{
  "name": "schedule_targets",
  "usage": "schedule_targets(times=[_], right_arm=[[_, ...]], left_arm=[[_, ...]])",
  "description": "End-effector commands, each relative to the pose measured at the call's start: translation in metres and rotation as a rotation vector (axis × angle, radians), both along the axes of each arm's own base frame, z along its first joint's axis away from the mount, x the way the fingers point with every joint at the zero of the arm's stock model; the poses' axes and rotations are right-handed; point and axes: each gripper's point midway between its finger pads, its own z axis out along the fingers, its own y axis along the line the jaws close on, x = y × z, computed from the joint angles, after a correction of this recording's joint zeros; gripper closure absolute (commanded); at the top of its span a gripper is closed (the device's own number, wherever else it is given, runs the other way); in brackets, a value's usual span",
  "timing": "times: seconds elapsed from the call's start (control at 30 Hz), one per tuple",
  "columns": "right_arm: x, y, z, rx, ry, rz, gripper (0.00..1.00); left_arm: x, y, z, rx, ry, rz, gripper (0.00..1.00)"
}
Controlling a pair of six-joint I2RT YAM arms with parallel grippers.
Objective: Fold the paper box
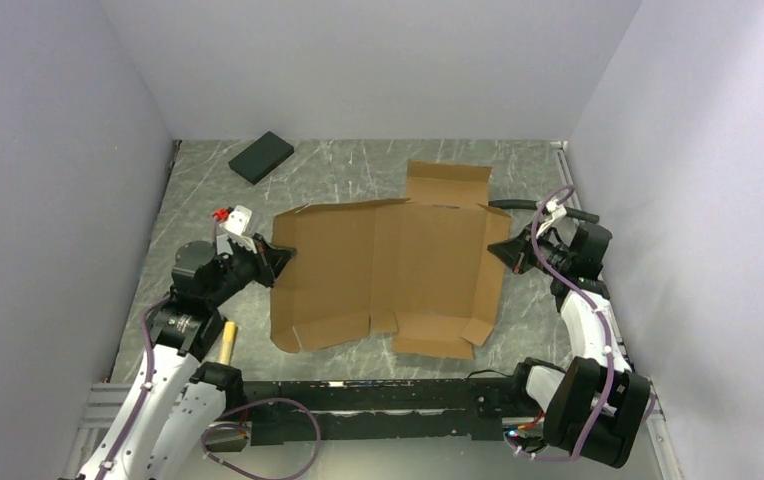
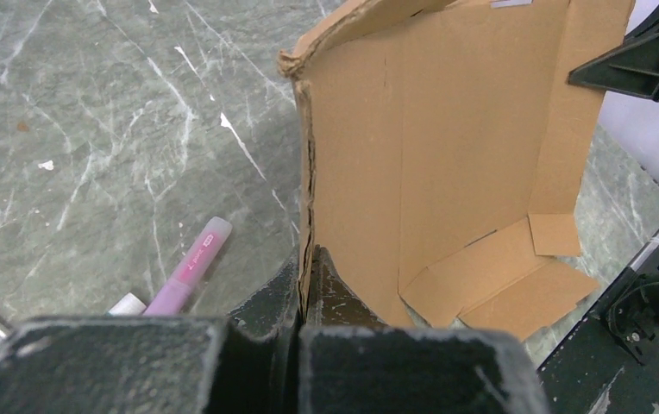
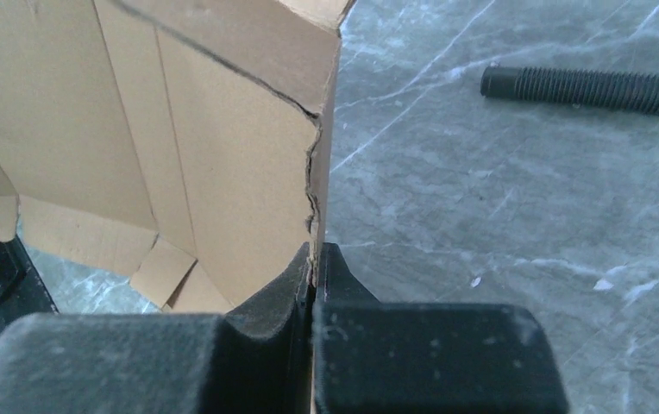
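Observation:
The paper box [image 1: 398, 265] is a brown corrugated cardboard sheet with flaps, spread unfolded in the middle of the table. My left gripper [image 1: 284, 254] is shut on its left edge; in the left wrist view the cardboard edge [image 2: 307, 216] runs straight down between the black fingertips [image 2: 333, 285]. My right gripper [image 1: 498, 250] is shut on the box's right edge, and the right wrist view shows that ragged edge [image 3: 316, 190] pinched between its fingertips [image 3: 276, 280]. Both side panels stand lifted off the table where they are held.
A black rectangular pad [image 1: 261, 157] lies at the back left. A black ribbed hose [image 3: 593, 88] lies on the table right of the box. A pink marker [image 2: 190, 267] lies under the left gripper. Grey walls close in both sides, and a black rail [image 1: 378, 400] runs along the near edge.

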Motion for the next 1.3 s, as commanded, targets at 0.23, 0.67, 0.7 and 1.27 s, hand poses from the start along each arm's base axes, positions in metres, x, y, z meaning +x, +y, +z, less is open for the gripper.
schedule_targets(times=[0.23, 0.67, 0.7, 1.27], right_arm=[[0.047, -0.020, 0.112, -0.364, -0.432, 0.044, 1.00], [0.049, -0.005, 0.071, -0.444, -0.616, 0.161, 1.00], [0.047, -0.003, 0.068, -0.452, -0.627, 0.172, 1.00], [0.029, 0.009, 0.065, -0.401, -0.604, 0.231, 1.00]], left_arm=[[0.008, -0.022, 0.044, -0.206, -0.141, -0.074, 1.00], [-0.013, -0.026, 0.017, -0.132, -0.003, -0.147, 0.71], [-0.016, -0.025, 0.017, -0.133, -0.003, -0.144, 0.68], [-0.024, -0.025, 0.126, -0.026, -0.183, -0.222, 0.17]])
